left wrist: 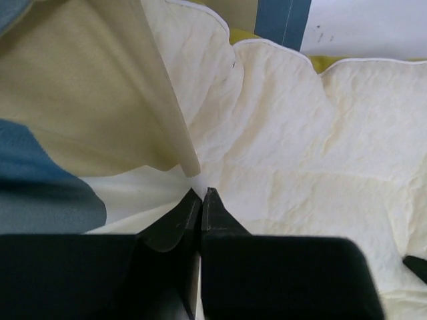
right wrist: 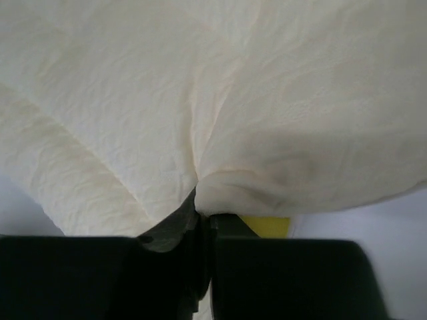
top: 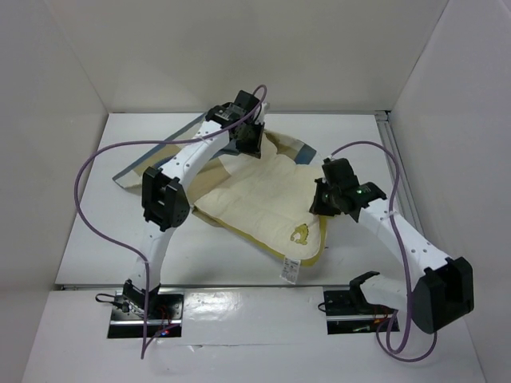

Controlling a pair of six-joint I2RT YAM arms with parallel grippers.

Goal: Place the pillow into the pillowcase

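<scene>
The pillow (top: 255, 199) lies at the middle of the white table (top: 96, 247). Its far end is tucked into the beige and blue pillowcase (top: 132, 171), which spreads out toward 11 o'clock. The emblem (top: 299, 234) and tag (top: 289, 270) mark the near corner at 5 o'clock, which is outside the case.

The pillow looks light, soft and floppy, so it will likely fold and drag rather than slide as one piece. A pinch at an edge or corner looks best. The case is thin and limp, and is best held by the hem at its mouth.

The right gripper (right wrist: 200, 200) is clamped on a gathered fold of the pillow at its 3 o'clock edge. The left gripper (left wrist: 201, 193) is at 12 o'clock with its fingers almost together. The hem of the case is pinched between their tips.

The table looks smooth, and white walls (top: 239, 48) close in three sides.
</scene>
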